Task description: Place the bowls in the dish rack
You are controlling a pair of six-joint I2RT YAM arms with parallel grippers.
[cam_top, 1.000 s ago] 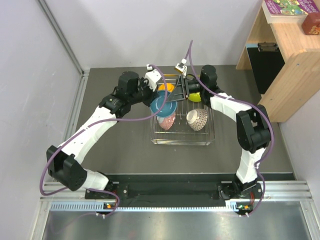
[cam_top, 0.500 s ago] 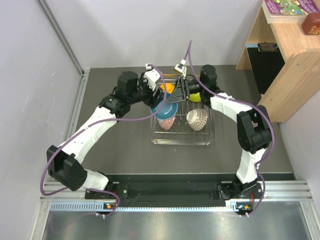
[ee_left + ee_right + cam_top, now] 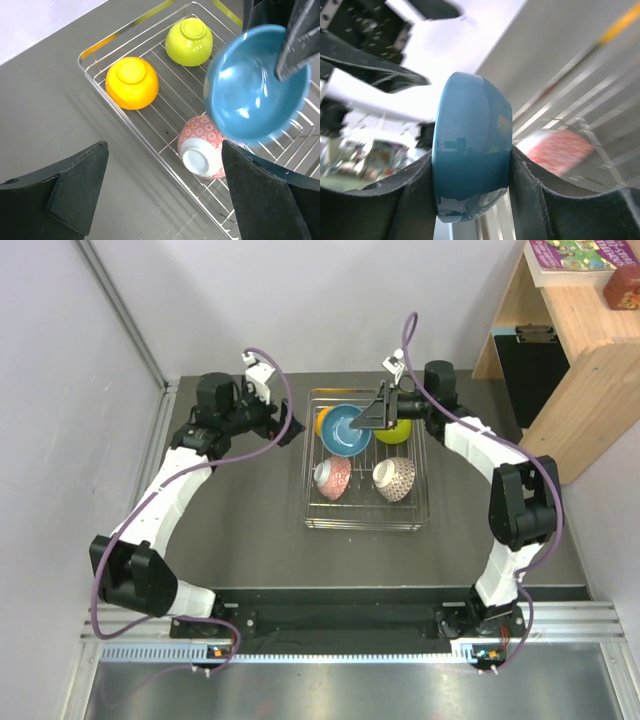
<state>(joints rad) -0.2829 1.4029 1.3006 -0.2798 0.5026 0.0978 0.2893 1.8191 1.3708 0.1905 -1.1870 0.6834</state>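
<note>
The dish rack [image 3: 365,512] is sitting on the dark worktop [image 3: 240,520], and every place here is being given from it. The right gripper [image 3: 365,423] is reaching in over the rack's far end, its jaws clamping the blue bowl [image 3: 345,430] by the rim. In the right wrist view the bowl is showing edge-on, pinched between the two black fingers [image 3: 417,192]. The bowl is tilting steeply, with its hollow facing up and toward the rack's left side, over the far-left part of the rack. Whether its lower edge is touching the wire cannot be told. Four other bowls are lying inside the rack. The orange bowl [image 3: 132,82] is resting upside down in the far-left corner, just beside the blue one. The lime-yellow bowl [image 3: 188,41] is resting upside down in the far-right part, under the right gripper's fingers in the overhead view. The pinkish-red patterned bowl [image 3: 205,152] is lying tipped in the near-left part, its white foot ring showing, and the brownish-grey patterned bowl [image 3: 394,478] is lying just beside it in the near-right part. The left gripper [image 3: 283,428] is hovering outside the rack's left edge near the far corner — its jaws are standing wide apart, gripping nothing.
</note>
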